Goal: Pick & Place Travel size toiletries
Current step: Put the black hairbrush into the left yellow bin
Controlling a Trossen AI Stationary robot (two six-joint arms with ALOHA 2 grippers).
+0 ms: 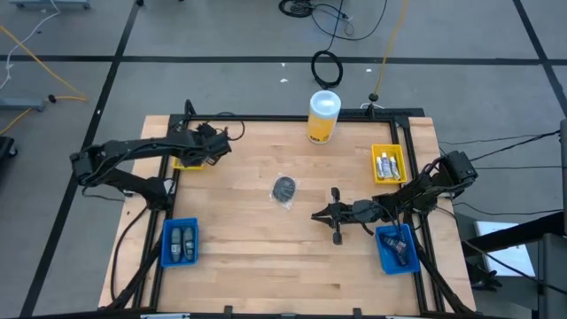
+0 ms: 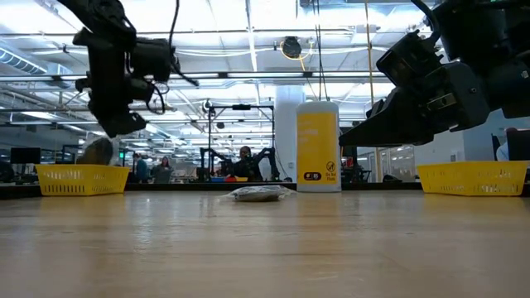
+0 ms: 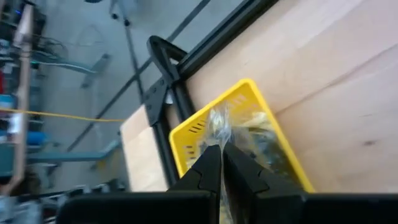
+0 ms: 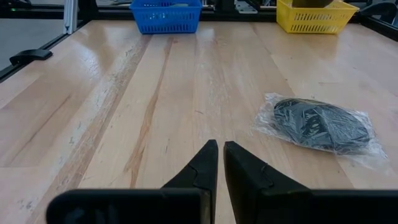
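The wrapped dark grey disc [image 1: 284, 189] lies flat on the bench [image 1: 248, 257], near its middle, in front of the yellow cylinder container [image 1: 323, 116]. In the right wrist view its long axis runs across the claw's line of sight. The right claw [image 1: 315, 214] sits beside and slightly in front of the disc, apart from it, fingers nearly closed on nothing and pointing past it. The left claw [image 3: 221, 152] hangs over the yellow basket [image 3: 186, 134], pinched on clear wrap [image 3: 219, 124].
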